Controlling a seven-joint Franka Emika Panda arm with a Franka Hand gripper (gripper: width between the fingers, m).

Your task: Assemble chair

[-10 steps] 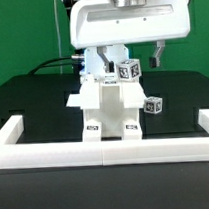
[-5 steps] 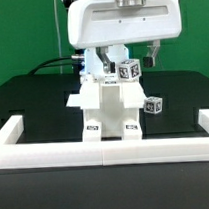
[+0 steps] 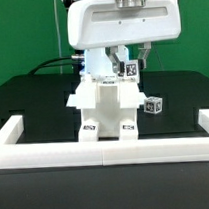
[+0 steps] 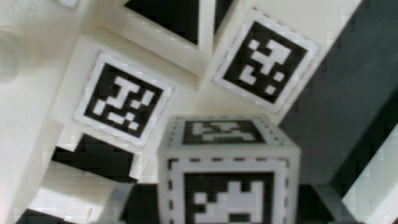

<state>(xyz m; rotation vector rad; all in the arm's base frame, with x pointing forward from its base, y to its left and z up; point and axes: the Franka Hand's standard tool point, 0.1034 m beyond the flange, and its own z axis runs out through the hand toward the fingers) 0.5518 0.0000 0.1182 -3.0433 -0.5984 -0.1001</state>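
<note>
The partly built white chair (image 3: 105, 110) stands in the middle of the black table, just behind the front wall. A short white chair piece with marker tags (image 3: 129, 68) sits at the chair's top, on the exterior view's right. My gripper (image 3: 127, 61) hangs straight over it, its fingers shut on that piece. In the wrist view the tagged piece (image 4: 226, 172) fills the space between the jaws of my gripper (image 4: 222, 208). Behind it are tagged chair slabs (image 4: 121, 102). A loose tagged chair block (image 3: 152, 106) lies on the table to the exterior view's right.
A long low white barrier wall (image 3: 107, 150) runs along the front, with raised ends at both sides (image 3: 10, 128). The black table (image 3: 32, 97) extends behind it. The robot's white body (image 3: 122, 21) looms above the chair.
The fingers have shut on the tagged chair piece at the chair's top. They stood wide around it before. The piece has turned to face the exterior camera.
</note>
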